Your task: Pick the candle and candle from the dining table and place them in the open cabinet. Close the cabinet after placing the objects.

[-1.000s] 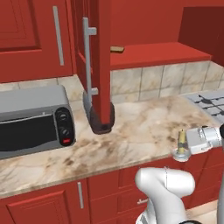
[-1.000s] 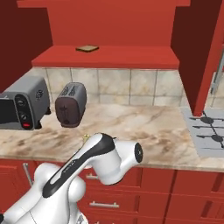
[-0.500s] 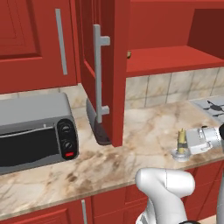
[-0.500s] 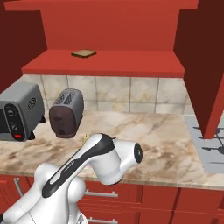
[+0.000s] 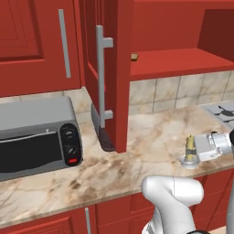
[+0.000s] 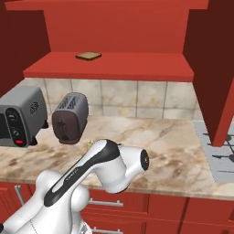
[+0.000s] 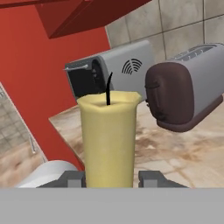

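Claw gripping candle over table. Cabinet open, brown slab on its shelf.

A marbled beige countertop is running beneath a pale tiled backsplash. A grey toaster oven is sitting at the left, a toaster standing beside it. Red base cupboards are lining the front; a hob is showing at the right.
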